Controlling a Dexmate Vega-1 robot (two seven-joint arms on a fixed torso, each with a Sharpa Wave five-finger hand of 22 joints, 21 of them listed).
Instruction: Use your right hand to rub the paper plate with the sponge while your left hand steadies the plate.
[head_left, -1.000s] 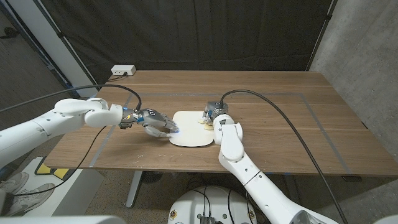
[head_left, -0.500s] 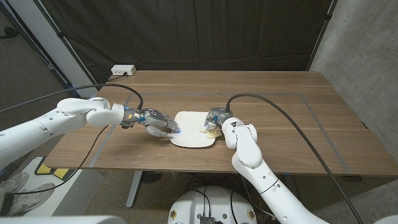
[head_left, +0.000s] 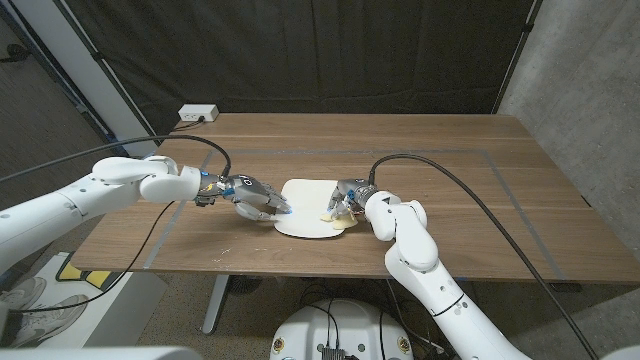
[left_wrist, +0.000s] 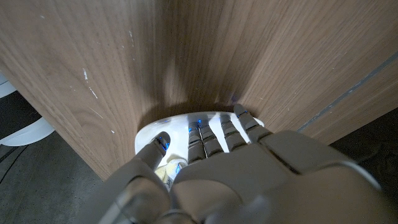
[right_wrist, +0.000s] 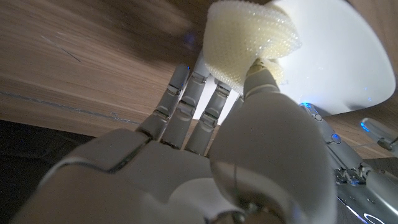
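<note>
Even overhead light, dim dark backdrop, soft shadows on worktop (head_left: 450, 190), head view sharp, wrist views blurred close up, fingers (right_wrist: 186, 112) defocused

wooden table (head_left: 480, 200) | black curtain (head_left: 330, 50) behind | grey concrete wall (head_left: 580, 90) right | white power strip (head_left: 198, 113)

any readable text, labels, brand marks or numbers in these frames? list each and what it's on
None readable.
Paper plate: plain white, no print.
Sponge: plain yellow, no mark.
Left hand and right hand: blue lights show, but no lettering can be made out.
White box at the table's far edge: too small to tell whether it carries a label.
Table: bare wood with thin lines, no text.
</note>
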